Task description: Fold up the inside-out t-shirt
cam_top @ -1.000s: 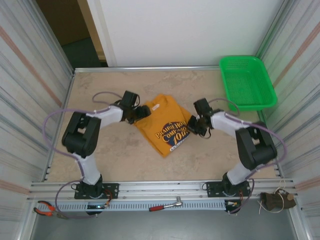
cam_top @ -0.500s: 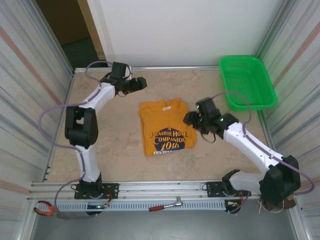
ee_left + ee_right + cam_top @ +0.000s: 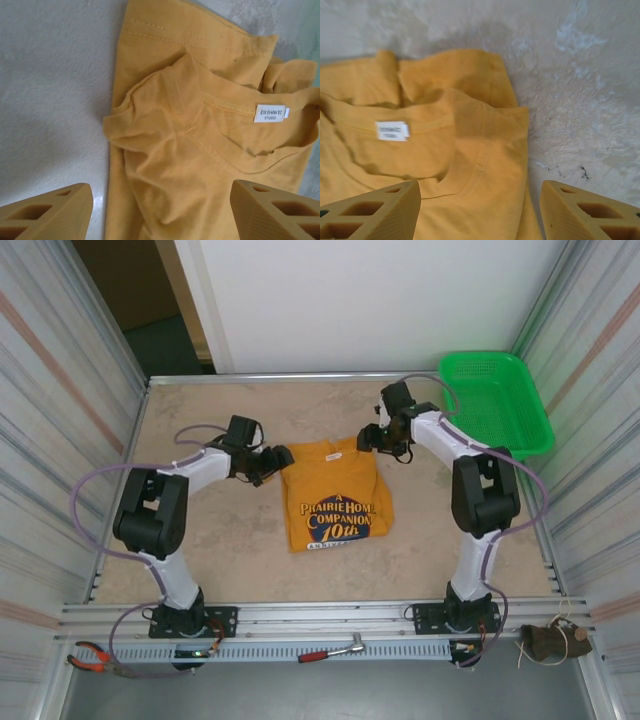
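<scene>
**A:** What takes up the most room?

**B:** The table (image 3: pixel 215 550), pale and mottled. A green plastic basket (image 3: pixel 495 405) sits at its far right corner, and the basket's mesh floor shows from wall to wall.

**A:** And the t-shirt?

**B:** The t-shirt (image 3: pixel 335 495) is orange-yellow and lies folded into a rough rectangle near the middle of the table, well apart from the basket. Its long axis runs from far to near. The collar is at the far end and the other end points toward the arm bases. The printed side faces up.

**A:** Where are the grippers?

**B:** The left gripper (image 3: pixel 268 462) is at the shirt's far left corner. The right gripper (image 3: pixel 375 437) is at its far right corner, between the shirt and the basket. In the left wrist view the fingers (image 3: pixel 50 212) are spread wide over the rumpled collar. In the right wrist view the fingers (image 3: pixel 375 212) stand somewhat closer together, over the collar and a folded sleeve edge. Neither pair is clamped on cloth.

**A:** Anything else lying about?

**B:** Below the near rail (image 3: pixel 330 615) lie red-handled pliers (image 3: pixel 95 658) on the left and a ratchet (image 3: pixel 332 650) toward the middle. Both are off the tabletop and well apart from the shirt. A small brownish object (image 3: pixel 552 642) sits at the near right, and I cannot tell what it is.

**A:** The smallest details?

**B:** A dark navy print (image 3: pixel 337 517) covers the shirt's near half and reads upright from the bases' side. A white label (image 3: pixel 270 113) is sewn inside the collar.
</scene>
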Robot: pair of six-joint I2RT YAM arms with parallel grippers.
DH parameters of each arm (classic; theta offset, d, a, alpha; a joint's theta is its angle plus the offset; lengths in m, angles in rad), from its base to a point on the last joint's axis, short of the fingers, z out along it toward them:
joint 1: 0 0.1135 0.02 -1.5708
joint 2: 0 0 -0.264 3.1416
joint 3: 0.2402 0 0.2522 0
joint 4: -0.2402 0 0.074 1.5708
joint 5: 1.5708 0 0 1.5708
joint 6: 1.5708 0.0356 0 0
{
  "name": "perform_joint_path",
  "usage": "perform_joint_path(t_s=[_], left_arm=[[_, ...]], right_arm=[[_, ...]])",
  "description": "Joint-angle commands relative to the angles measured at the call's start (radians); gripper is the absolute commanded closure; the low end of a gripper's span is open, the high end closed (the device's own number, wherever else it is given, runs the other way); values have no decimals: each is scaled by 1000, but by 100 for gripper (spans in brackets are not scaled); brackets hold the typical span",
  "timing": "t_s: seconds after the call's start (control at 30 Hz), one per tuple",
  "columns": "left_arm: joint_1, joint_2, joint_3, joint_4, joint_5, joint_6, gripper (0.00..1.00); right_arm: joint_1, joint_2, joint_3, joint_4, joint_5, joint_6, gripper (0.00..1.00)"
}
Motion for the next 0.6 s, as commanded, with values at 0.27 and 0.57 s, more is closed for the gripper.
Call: perform_joint_path(t_s=[0.27, 0.57], left_arm=[[-11, 81, 102, 53, 28, -26, 41], [-16, 175, 173, 19, 17, 0, 62]], right_arm=[[-1, 99, 68, -9, -28, -41, 46], [-18, 128, 80, 4, -57, -15, 80]])
